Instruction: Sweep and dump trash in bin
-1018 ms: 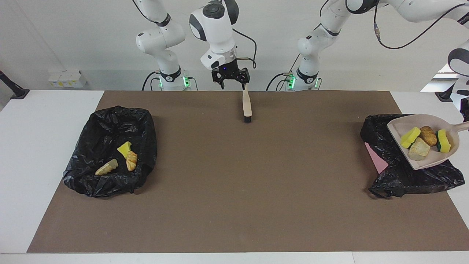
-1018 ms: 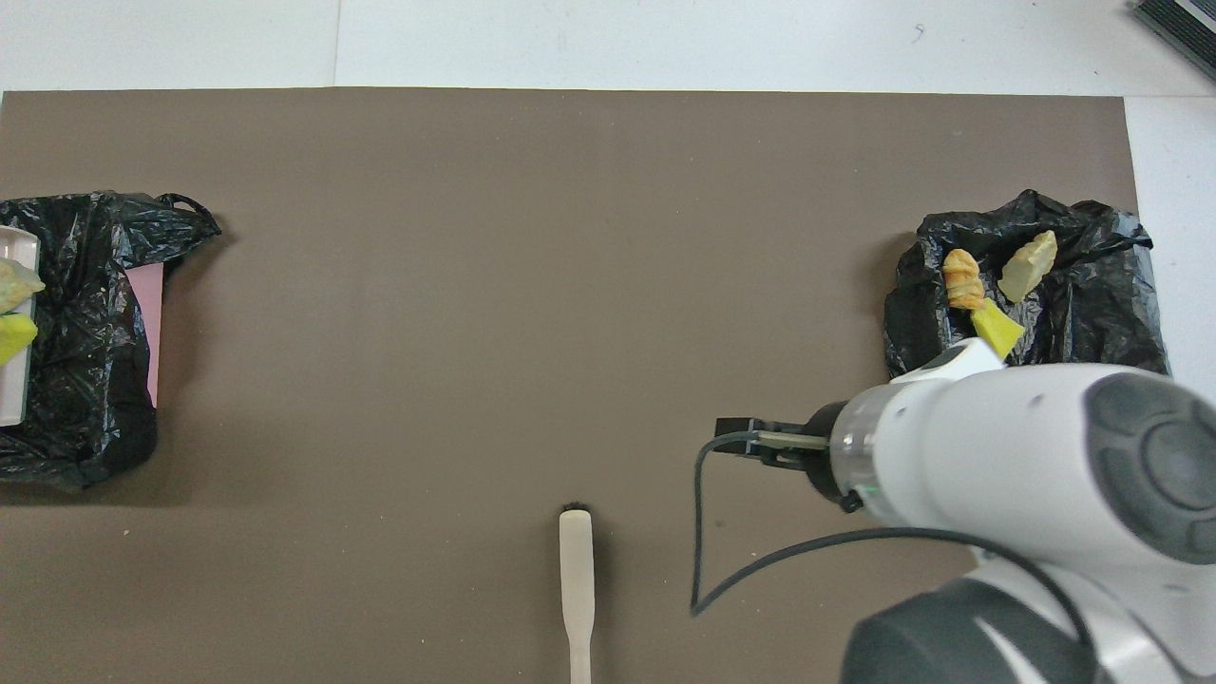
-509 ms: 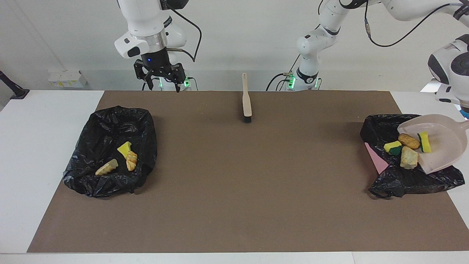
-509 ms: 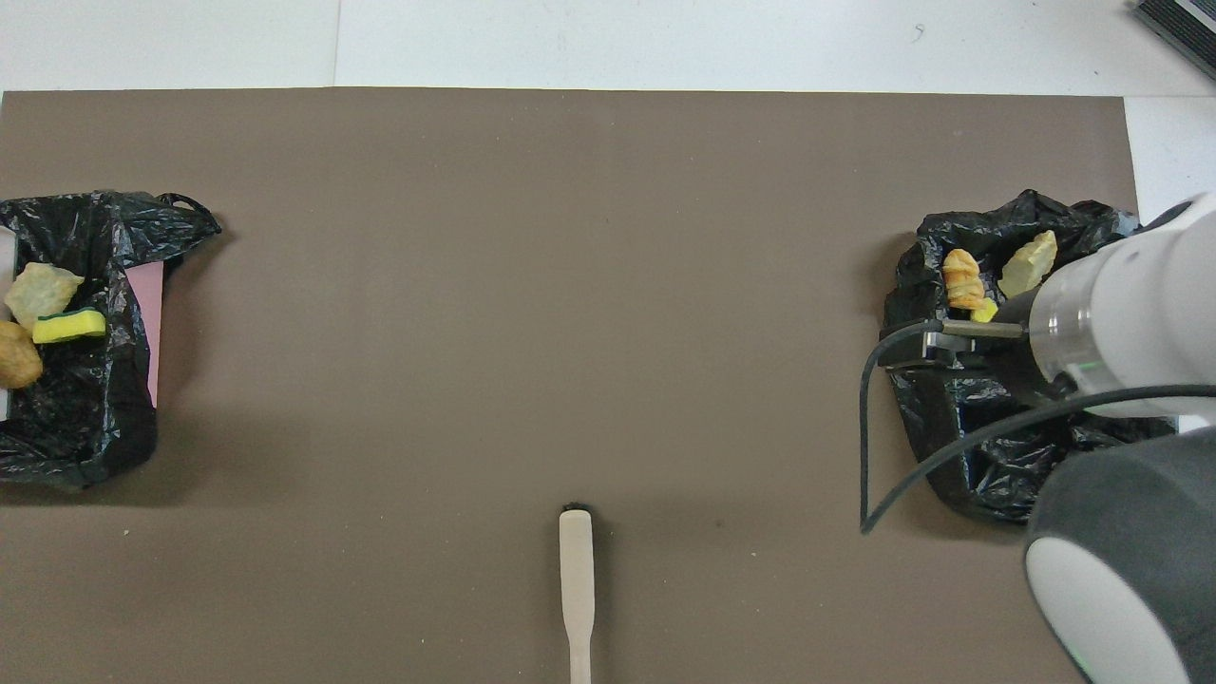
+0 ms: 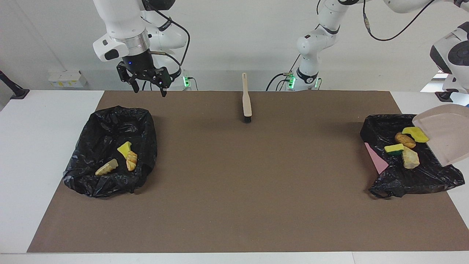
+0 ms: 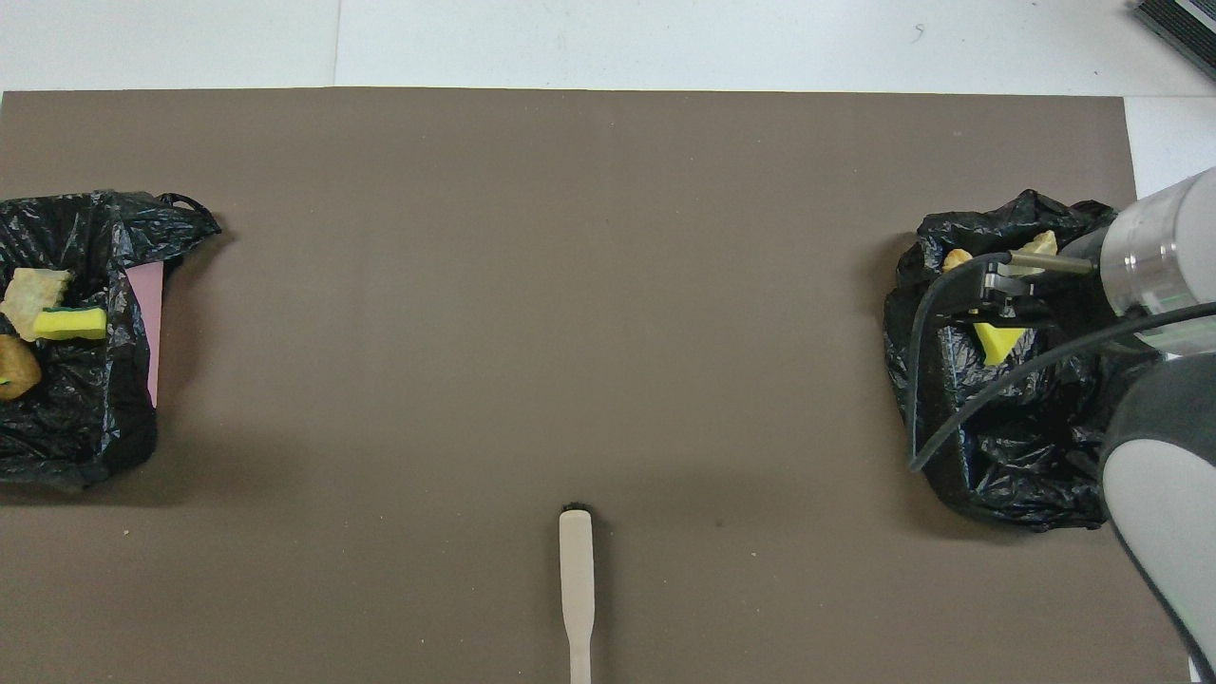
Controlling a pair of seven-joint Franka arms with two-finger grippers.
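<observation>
Hanging empty over the bin-bag [image 5: 110, 150], the right gripper [image 5: 146, 85] is seen w/ jaws spread, 3 trash scraps [image 5: 124, 157] below. Left gripper out of frame, clamped; dustpan [image 5: 445, 137] tipped, 4 scraps [image 5: 405, 146] dumped in the other bag [image 5: 410, 176].

The light is bright and even from above, shadows on the brown mat [image 5: 234, 183] are soft, and both views are sharp without glare.

The dustpan [image 5: 449, 135] ran off the facing view's edge, its handle and the left gripper unseen. Overhead, the right arm [image 6: 1154, 256] covered part of one bin's scraps [image 6: 997, 337].
</observation>
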